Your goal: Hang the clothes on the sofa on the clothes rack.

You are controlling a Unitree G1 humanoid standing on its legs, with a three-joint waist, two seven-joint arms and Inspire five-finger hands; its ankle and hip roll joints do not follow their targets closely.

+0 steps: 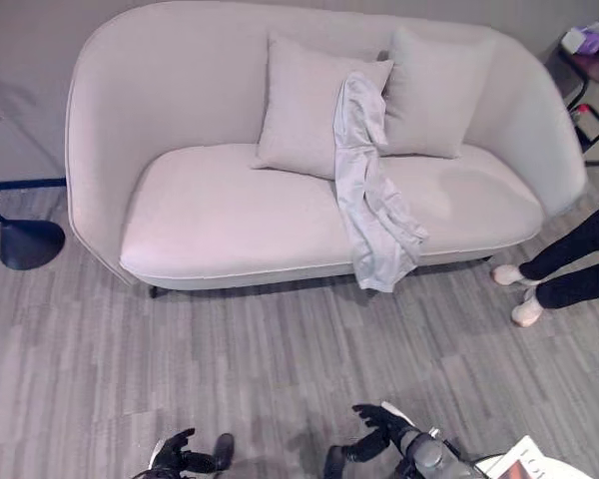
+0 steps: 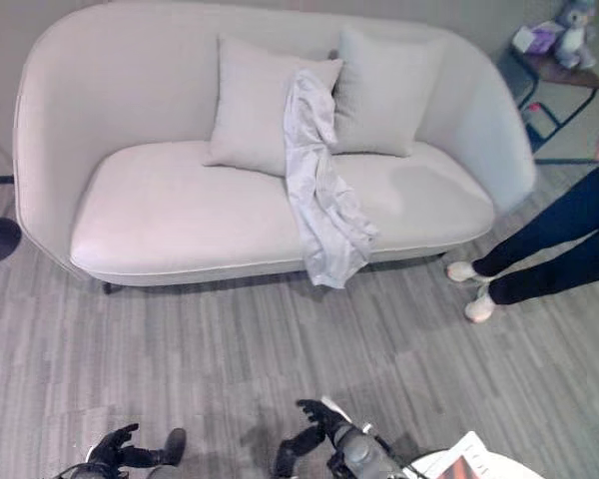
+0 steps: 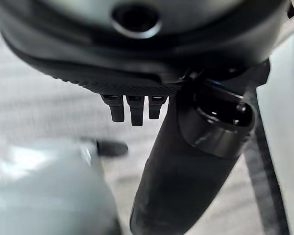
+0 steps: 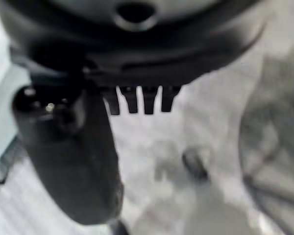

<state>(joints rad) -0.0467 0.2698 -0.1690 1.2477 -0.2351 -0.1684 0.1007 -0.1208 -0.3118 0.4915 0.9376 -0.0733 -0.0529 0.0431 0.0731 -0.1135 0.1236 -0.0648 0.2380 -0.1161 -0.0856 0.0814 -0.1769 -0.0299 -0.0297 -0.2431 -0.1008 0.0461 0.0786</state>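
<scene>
A light grey garment (image 1: 371, 195) hangs over the left of two pillows (image 1: 304, 105) and runs down the seat of the pale sofa (image 1: 220, 210), its end dangling over the front edge. Both of my hands hover high above the floor, well short of the sofa. My left hand (image 1: 178, 455) has relaxed fingers (image 3: 132, 108) and holds nothing. My right hand (image 1: 376, 429) is likewise open, with straight fingers (image 4: 138, 102) and an empty grasp.
A person's legs and white shoes (image 1: 564, 267) stand at the sofa's right end. A black lamp base (image 1: 28, 242) sits on the wood floor to the left. A small side table (image 2: 554, 72) with a stuffed toy (image 2: 577, 18) stands back right.
</scene>
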